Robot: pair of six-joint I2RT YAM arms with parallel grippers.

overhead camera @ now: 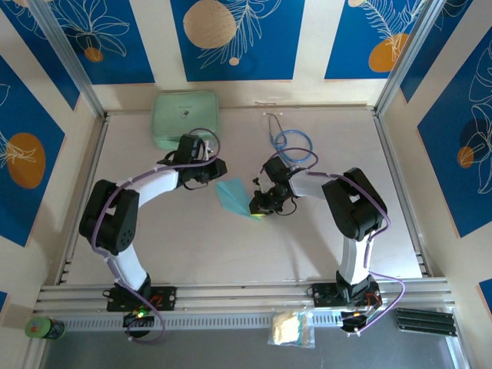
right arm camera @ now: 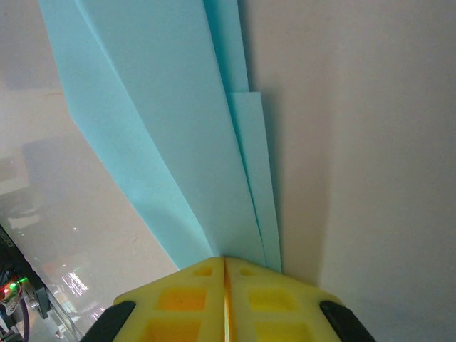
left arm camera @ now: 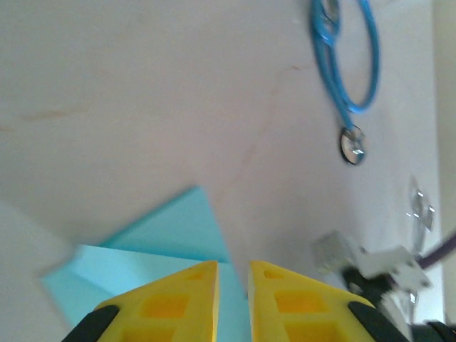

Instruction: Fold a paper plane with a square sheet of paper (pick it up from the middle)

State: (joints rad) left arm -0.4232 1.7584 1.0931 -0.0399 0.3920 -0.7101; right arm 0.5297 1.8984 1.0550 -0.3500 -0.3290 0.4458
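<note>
Mint-green rounded case [overhead camera: 184, 119]: lies flat at the far left corner of the counter [overhead camera: 231, 254], close to the far edge. Blue-tubed stethoscope [left arm camera: 336, 71]: on the counter near the far edge, right of centre, tubing looped, metal chest piece [left arm camera: 353, 146] resting on the surface. Beyond the near edge: green-topped can [overhead camera: 44, 329] left, clear packet [overhead camera: 290, 329] centre, black ridged strip [overhead camera: 423, 320] right.

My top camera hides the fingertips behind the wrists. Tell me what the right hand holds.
Observer: The right hand is shut on the narrow end of the paper plane.
Operator: Describe the folds.
Observer: Layered flaps fan away from that pinch, long and narrow.
Operator: Now the left hand.
Observer: Its fingers stand a slit apart in the air, short of the paper; they grip nothing.
</note>
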